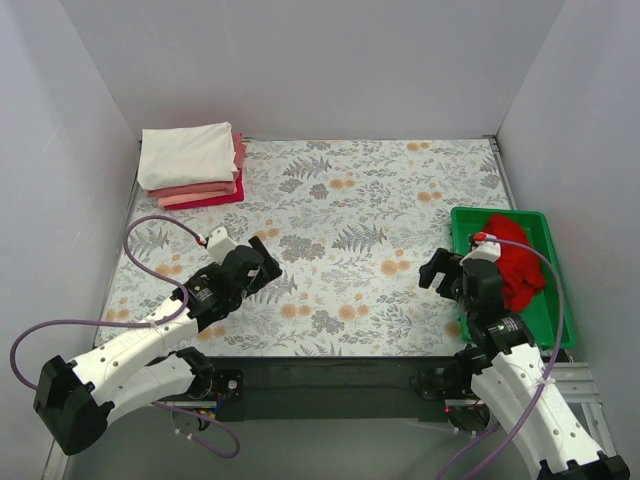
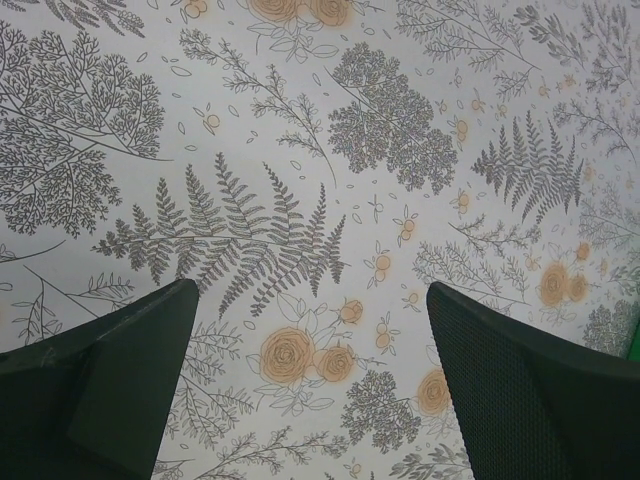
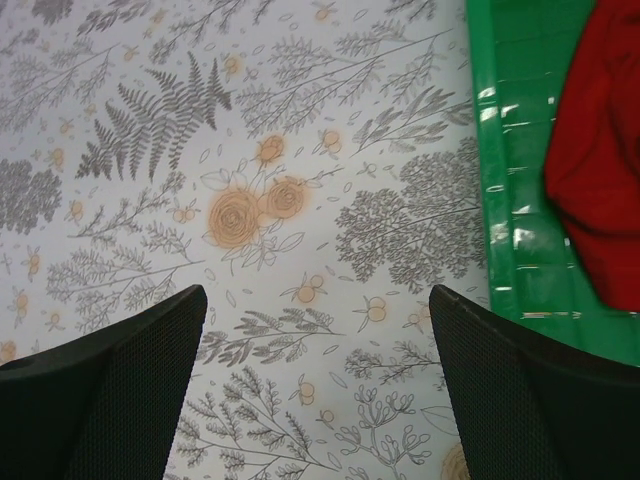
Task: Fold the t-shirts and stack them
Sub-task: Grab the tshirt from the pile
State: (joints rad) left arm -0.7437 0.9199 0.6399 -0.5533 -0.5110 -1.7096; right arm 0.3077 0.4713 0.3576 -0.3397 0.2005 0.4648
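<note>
A bright red t-shirt [image 1: 517, 262] lies crumpled in the green tray [image 1: 546, 330] at the right; it also shows in the right wrist view [image 3: 598, 170]. A folded stack sits at the back left: a white t-shirt [image 1: 187, 154] on top, a salmon pink one [image 1: 196, 192] under it, a crimson one [image 1: 212, 203] at the bottom. My left gripper [image 1: 262, 262] is open and empty over the floral cloth; in its wrist view [image 2: 312, 385] the jaws stand wide apart. My right gripper [image 1: 444, 271] is open and empty, just left of the tray [image 3: 510, 200], as its wrist view [image 3: 318, 390] shows.
The table is covered with a floral-patterned cloth [image 1: 350, 230]. White walls close in the left, back and right sides. The purple cable [image 1: 150, 222] of the left arm loops over the left part of the table.
</note>
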